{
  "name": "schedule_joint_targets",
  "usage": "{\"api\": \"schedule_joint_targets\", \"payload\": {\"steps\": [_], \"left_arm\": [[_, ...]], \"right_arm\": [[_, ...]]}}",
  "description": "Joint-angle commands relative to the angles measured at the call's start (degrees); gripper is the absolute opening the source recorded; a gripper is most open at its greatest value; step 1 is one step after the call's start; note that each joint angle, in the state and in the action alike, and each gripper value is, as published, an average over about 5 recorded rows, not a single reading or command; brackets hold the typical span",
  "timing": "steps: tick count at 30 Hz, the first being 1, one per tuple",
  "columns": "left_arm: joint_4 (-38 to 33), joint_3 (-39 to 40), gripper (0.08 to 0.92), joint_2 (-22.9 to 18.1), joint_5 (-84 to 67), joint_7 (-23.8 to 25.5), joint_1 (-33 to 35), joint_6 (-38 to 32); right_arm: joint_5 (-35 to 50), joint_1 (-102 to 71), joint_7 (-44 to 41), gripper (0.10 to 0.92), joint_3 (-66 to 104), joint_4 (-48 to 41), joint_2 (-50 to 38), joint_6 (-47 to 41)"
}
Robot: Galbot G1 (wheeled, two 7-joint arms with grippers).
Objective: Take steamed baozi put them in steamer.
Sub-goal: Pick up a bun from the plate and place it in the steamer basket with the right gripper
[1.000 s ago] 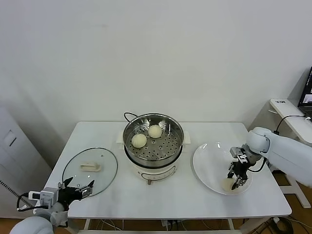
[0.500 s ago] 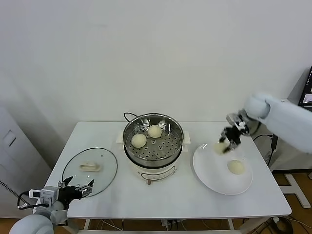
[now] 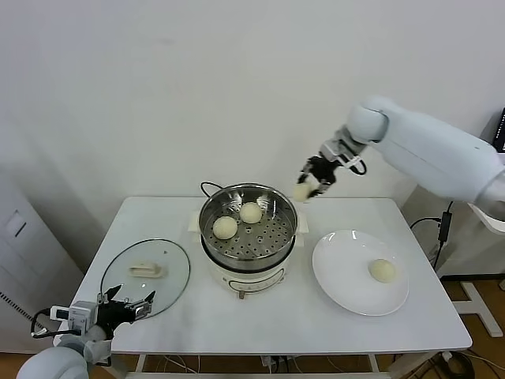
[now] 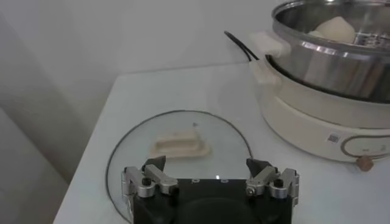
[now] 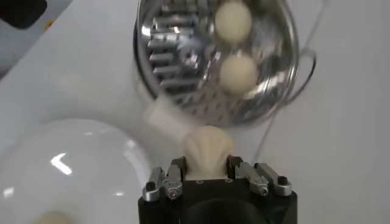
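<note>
The shiny steel steamer [image 3: 278,204] sits on its white cooker base at the table's middle and holds two cream baozi [image 3: 225,227] [image 3: 251,212]. In the right wrist view the steamer [image 5: 158,55] lies below with both buns inside. My right gripper [image 3: 310,183] is shut on a third baozi [image 3: 303,191], held in the air just above the steamer's right rim; the bun shows between the fingers in the right wrist view [image 5: 208,149]. A fourth baozi [image 3: 383,270] lies on the white plate [image 3: 339,272]. My left gripper [image 3: 126,306] is open, parked at the table's front left.
The glass lid with a white handle [image 3: 147,269] lies flat at the left of the table, just ahead of my left gripper [image 4: 207,173]; it also shows in the left wrist view [image 4: 180,143]. A black power cord [image 3: 207,188] runs behind the steamer.
My right gripper closed on a baozi on the plate, lifted it and carried it up and left to just above the steamer's right rim. The left arm stayed put.
</note>
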Motion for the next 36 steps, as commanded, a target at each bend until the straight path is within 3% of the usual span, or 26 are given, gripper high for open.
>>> {"api": "schedule_joint_targets", "payload": {"steps": [1, 12, 20, 36], "left_arm": [[-0.16, 0.02, 0.823, 0.09, -0.15, 0.07, 0.0, 0.06], [-1.03, -0.17, 0.823, -0.31, -0.19, 0.03, 0.19, 0.15], [-1.37, -0.48, 0.823, -0.16, -0.6, 0.12, 0.51, 0.1], [-1.66, -0.26, 0.823, -0.24, -0.69, 0.0, 0.33, 0.41]], "right_arm": [[-4.21, -0.02, 3.08, 0.429, 0.85, 0.56, 11.32, 18.97], [-15.96, -4.48, 4.17, 0.433, 2.43, 6.13, 13.35, 30.69], [-23.73, -8.66, 3.28, 0.433, 3.71, 9.25, 11.35, 30.76], [-29.65, -15.16, 2.55, 0.433, 5.92, 12.84, 8.03, 30.76]]}}
